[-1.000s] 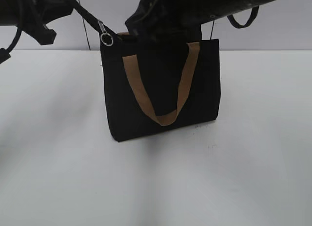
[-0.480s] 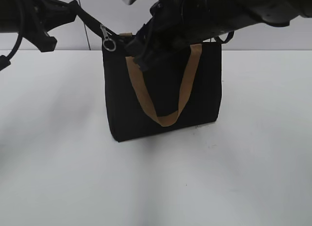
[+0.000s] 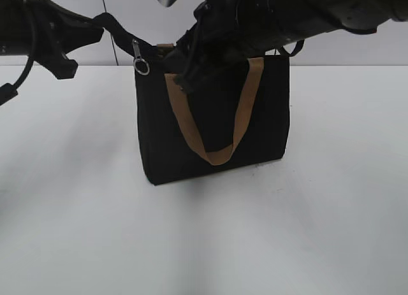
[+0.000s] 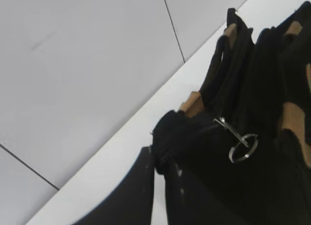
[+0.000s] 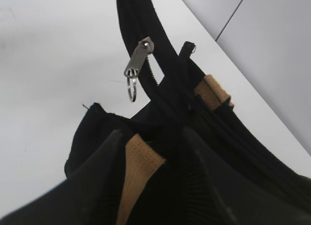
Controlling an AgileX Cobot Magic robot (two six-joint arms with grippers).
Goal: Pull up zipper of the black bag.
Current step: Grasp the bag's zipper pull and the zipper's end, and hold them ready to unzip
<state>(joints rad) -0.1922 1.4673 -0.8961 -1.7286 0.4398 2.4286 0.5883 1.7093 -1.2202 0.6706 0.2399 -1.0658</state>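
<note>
The black bag (image 3: 213, 132) stands upright on the white table, its front tan handle (image 3: 217, 156) hanging in a U. A black tail of the zipper (image 5: 130, 22) runs off the bag's top left corner. My left gripper (image 3: 95, 25) is shut on the end of that tail (image 4: 167, 132). The silvery pull (image 3: 139, 58) with its ring (image 4: 243, 147) hangs just beyond the left fingers. My right gripper (image 3: 189, 75) stands open astride the bag's top edge (image 5: 160, 152), a tan handle end (image 5: 138, 164) between its fingers. The pull (image 5: 137, 60) lies ahead of it, untouched.
The white table (image 3: 204, 244) spreads in front of and to both sides of the bag. A pale panelled wall (image 3: 121, 18) rises close behind it. The right arm (image 3: 306, 14) crosses above the bag's top from the upper right.
The right arm has come down from above onto the bag's top edge. The left gripper and zip tail have dropped slightly, so the pull now hangs straighter.
</note>
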